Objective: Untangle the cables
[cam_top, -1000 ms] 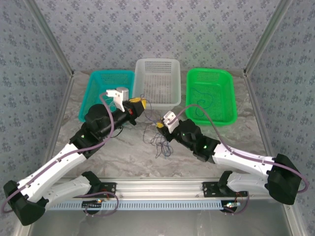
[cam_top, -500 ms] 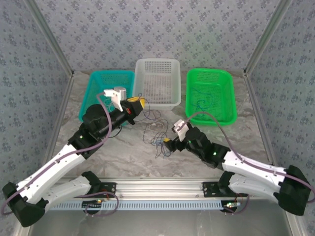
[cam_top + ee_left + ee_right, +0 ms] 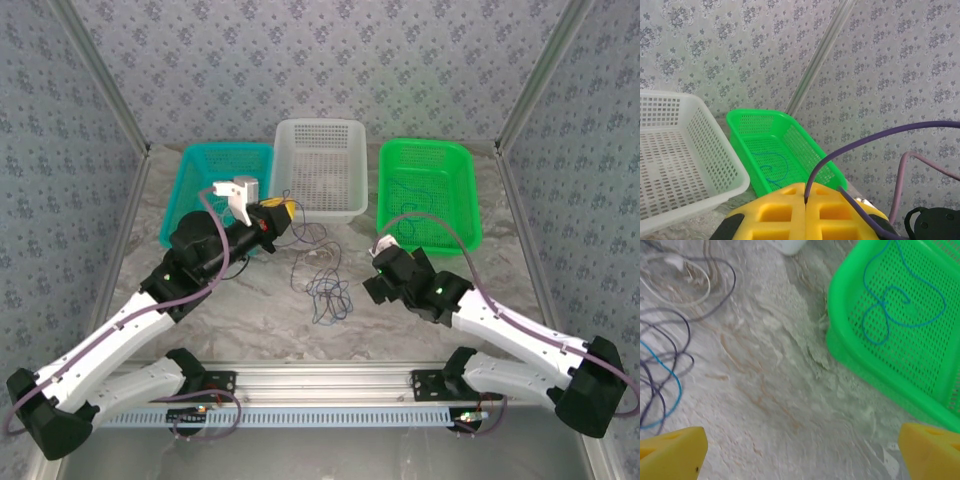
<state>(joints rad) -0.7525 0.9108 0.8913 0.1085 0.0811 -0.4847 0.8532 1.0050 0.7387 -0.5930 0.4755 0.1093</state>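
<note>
My left gripper (image 3: pixel 806 199) is clamped on 1 purple strand (image 3: pixel 890 131), held up off the table (image 3: pixel 250 310) near the white basket (image 3: pixel 320 123). I reckon that keeps it taut so the knot can loosen. The rest of the cables (image 3: pixel 325 285) sit in a loose tangle between my 2 arms. My right gripper (image 3: pixel 802 455) hangs wide apart and empty just right of the pile, beside the green basket (image 3: pixel 840 315) — 1 blue cable (image 3: pixel 864 270) already lies in there, sorted I guess.

left arm (image 3: pixel 120 325) raised | left tool (image 3: pixel 805 194) pinched on cable (image 3: pixel 890 132) | right arm (image 3: pixel 500 325) low | right tool (image 3: pixel 800 450) spread wide, empty
</note>
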